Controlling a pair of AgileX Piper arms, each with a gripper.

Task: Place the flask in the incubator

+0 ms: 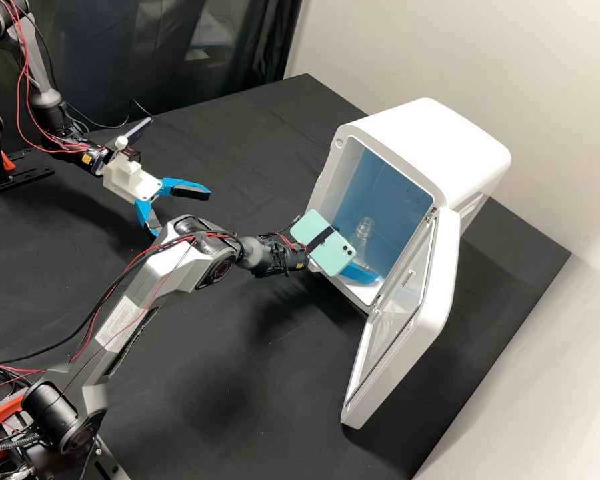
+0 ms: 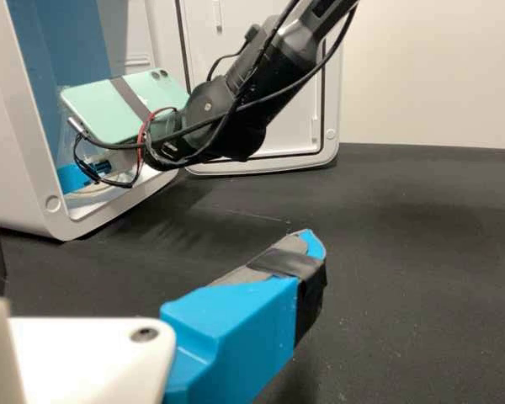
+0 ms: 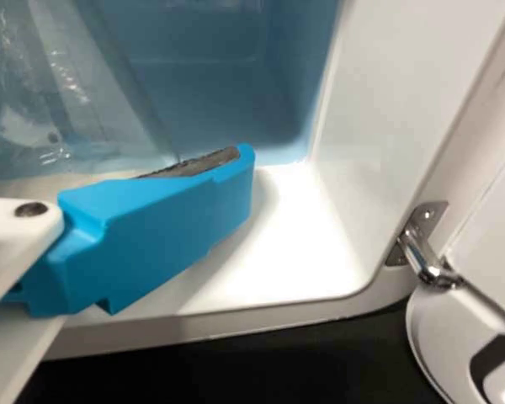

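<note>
The white incubator point(image 1: 440, 143) with a blue inside stands on the right of the bench, its door point(image 1: 407, 313) swung open toward the front. My right gripper point(image 1: 355, 268) is inside the chamber, low near the floor. It is shut on the clear flask point(image 1: 364, 229), whose neck points up and back. In the right wrist view the flask point(image 3: 42, 101) rests against the pad of one blue finger point(image 3: 185, 194), just above the white floor point(image 3: 303, 244). My left gripper point(image 1: 180, 212) hangs open and empty over the bench, left of the incubator, and its finger point(image 2: 261, 295) is close in the left wrist view.
A mint-green camera block point(image 1: 323, 243) sits on the right wrist at the chamber's mouth. The door hinge point(image 3: 421, 248) is close beside the right gripper. The right arm point(image 2: 236, 109) crosses in front of the left gripper. Bare black bench point(image 1: 260, 373) lies in front.
</note>
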